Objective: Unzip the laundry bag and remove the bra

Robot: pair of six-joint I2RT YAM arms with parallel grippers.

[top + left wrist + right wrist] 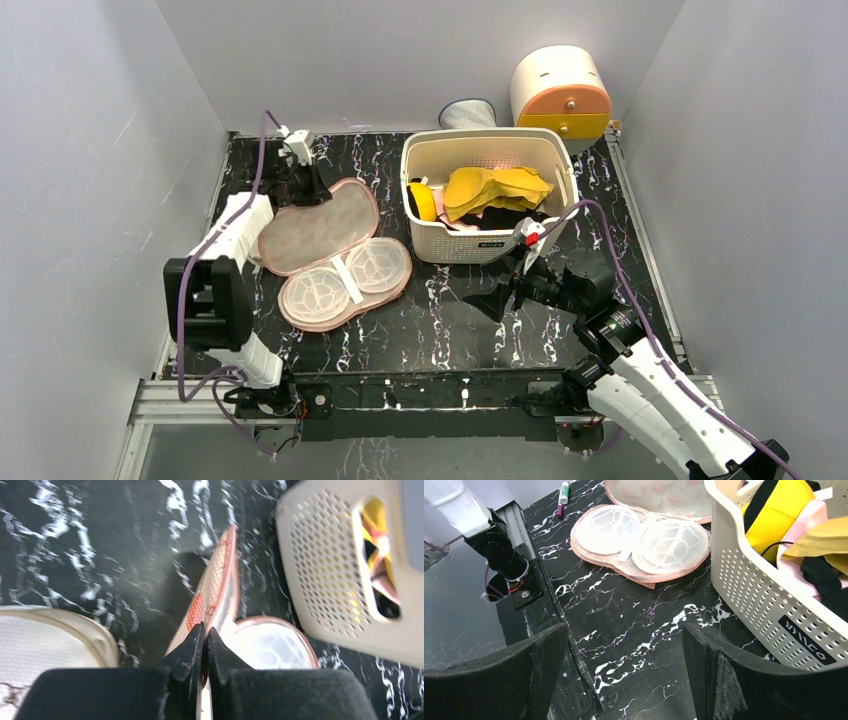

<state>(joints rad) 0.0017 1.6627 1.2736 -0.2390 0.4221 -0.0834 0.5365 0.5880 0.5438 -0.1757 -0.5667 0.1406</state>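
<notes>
The laundry bag lies opened flat on the black marbled table, its peach-pink flap towards the back and two white mesh cups in the near half. My left gripper is at the flap's back left edge. In the left wrist view the gripper is shut on the flap's pink rim. The mustard-yellow bra lies on top in the white basket; its edge shows in the right wrist view. My right gripper hangs open and empty over the table before the basket.
The perforated basket also holds a bright-yellow round object and black and pink garments. A cream and orange drawer box stands at the back right. A marker pen lies near the table's left rail.
</notes>
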